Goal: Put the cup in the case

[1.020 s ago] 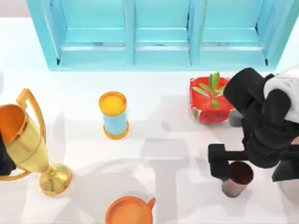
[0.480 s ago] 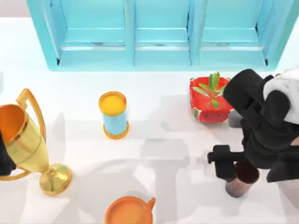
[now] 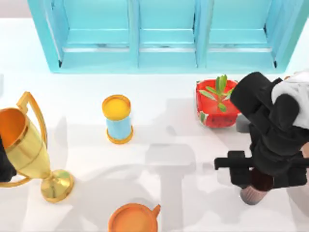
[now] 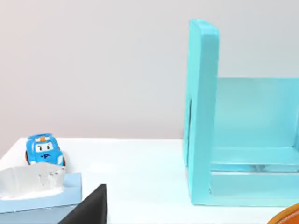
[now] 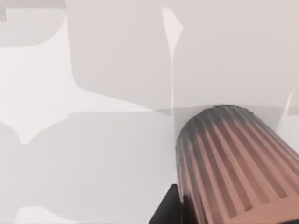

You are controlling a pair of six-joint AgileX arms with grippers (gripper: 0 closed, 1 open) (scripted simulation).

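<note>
The cup [image 3: 252,195], a small ribbed reddish-brown tumbler with a dark inside, is at the table's front right. My right gripper [image 3: 263,176] reaches down over it, one black finger on each side, shut on the cup. In the right wrist view the cup [image 5: 233,172] is close up with its ribbed wall facing me and the white table behind it. The case is the big turquoise cabinet at the back. My left arm [image 3: 4,166] stays parked at the table's left edge, behind the trophy.
A big turquoise cabinet [image 3: 164,36] spans the back. A gold trophy [image 3: 29,150] stands at the left. A blue bottle with an orange lid [image 3: 117,118] and an orange mug [image 3: 133,220] are mid-table. A red plant pot [image 3: 217,104] is just behind the right arm. A toy car [image 4: 44,149] and a tissue box [image 4: 37,193] appear in the left wrist view.
The right gripper's fingers have closed in on the cup. Gripper and cup together have shifted right and toward the front edge. The left arm has not moved.
</note>
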